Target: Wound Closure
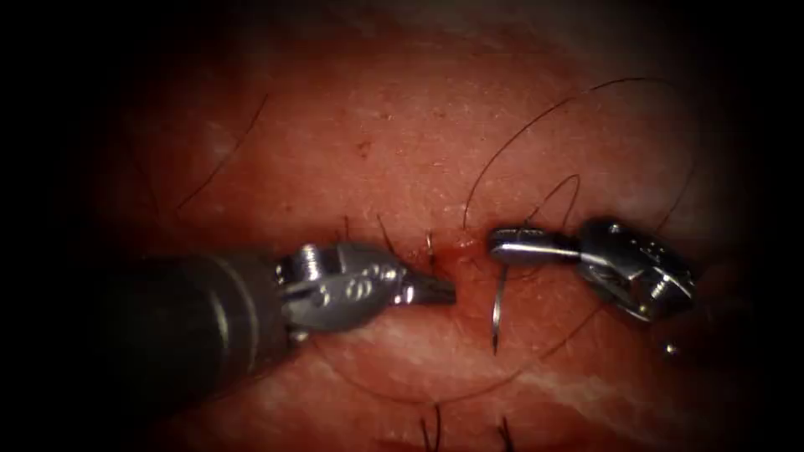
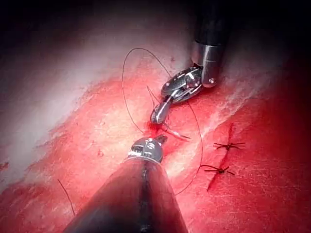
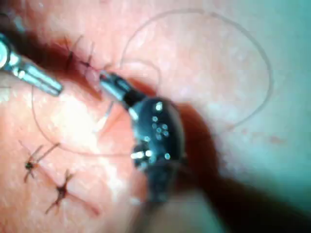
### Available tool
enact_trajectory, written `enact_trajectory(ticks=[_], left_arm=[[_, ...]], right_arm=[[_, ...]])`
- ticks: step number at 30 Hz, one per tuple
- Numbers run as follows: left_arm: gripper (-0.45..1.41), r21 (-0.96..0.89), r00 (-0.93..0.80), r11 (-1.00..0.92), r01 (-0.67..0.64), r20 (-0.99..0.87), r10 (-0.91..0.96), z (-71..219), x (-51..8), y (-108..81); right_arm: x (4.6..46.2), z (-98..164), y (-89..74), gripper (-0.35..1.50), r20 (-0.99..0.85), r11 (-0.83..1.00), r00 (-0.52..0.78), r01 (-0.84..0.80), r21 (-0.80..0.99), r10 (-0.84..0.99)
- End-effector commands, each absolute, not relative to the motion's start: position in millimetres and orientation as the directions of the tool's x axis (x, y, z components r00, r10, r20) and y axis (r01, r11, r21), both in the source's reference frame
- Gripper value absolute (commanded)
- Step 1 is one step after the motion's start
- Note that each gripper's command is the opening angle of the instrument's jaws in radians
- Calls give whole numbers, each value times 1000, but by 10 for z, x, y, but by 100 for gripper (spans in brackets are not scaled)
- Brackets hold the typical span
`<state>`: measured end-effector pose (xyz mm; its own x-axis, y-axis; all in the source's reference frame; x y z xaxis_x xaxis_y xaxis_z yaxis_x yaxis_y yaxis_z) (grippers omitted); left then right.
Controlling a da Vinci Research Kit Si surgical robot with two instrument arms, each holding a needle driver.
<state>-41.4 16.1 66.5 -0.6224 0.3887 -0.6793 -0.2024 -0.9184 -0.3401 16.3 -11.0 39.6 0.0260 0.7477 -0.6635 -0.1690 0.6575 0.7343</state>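
Tissue [image 1: 402, 142], cut [image 1: 456, 251] central. My right gripper [image 1: 502, 244] clamps needle [image 1: 497, 314] near its tail, tip hanging free for re-entry. Left gripper [image 1: 435, 290] closed, empty, beside cut; thread [image 1: 536, 125] loops beyond.

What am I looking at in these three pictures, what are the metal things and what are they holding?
This is a surgical practice robot stitching a cut in pork belly, the tissue. One picture looks down from an endoscope; the other two come from cameras near each arm's wrist. The left tool comes in from the left, jaws shut, holding nothing. The right tool grips the curved needle near its thread end; the needle hangs free with its tip outside the tissue, right of the cut. Dark thread loops across the tissue. Finished stitches show in the wrist views.
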Motion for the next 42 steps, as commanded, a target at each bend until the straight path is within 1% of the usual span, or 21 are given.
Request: enact_trajectory(ticks=[1,14,21,33,42], left_arm=[[-45,-342,-625,-918,-201,-677,389,677,-422,159],[-45,-337,-647,-919,-205,-658,386,720,-454,169],[-45,-330,-676,-923,-199,-635,373,749,-447,184],[-45,-340,-684,-915,-215,-617,390,776,-443,189],[-45,-339,-684,-914,-221,-615,393,789,-447,202]], right_arm=[[165,401,-123,-35,-660,654,28,-167,738,751],[165,393,-116,-35,-683,677,34,-168,716,730],[164,383,-107,-35,-719,714,42,-172,679,694],[166,387,-104,-35,-731,726,45,-177,665,681],[173,396,-94,-35,-789,780,42,-191,596,613]])
